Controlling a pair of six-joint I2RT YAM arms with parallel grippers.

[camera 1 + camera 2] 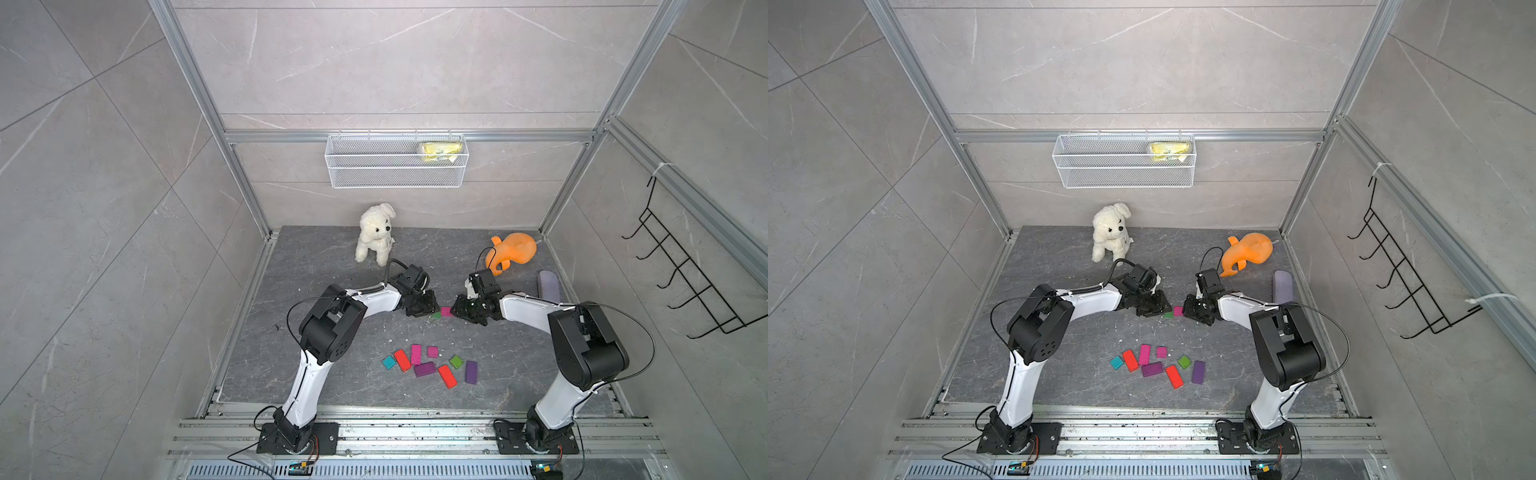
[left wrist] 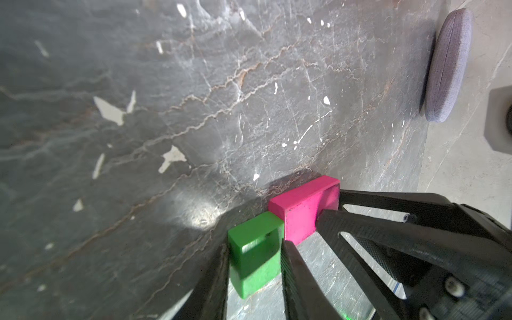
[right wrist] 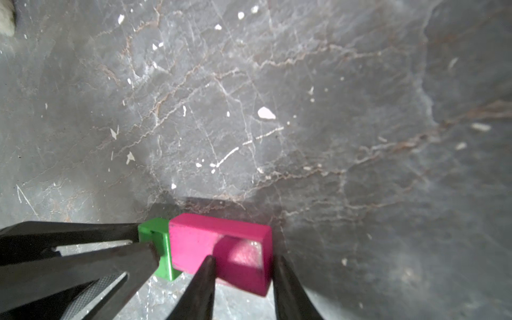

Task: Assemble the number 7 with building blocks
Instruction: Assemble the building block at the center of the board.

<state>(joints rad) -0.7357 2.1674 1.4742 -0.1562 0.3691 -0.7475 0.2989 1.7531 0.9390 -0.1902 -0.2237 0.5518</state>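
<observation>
The left end effector is closed narrowly on a small green block, and the right end effector is part open at a pink block, not gripping it. The two blocks touch side to side at the middle of the dark surface; if they rest on it or hang just above, I cannot tell. The other blocks lie loose in a group nearer to the front edge of the surface, well apart from this pair.

Overhead pair; two close wrist views
</observation>
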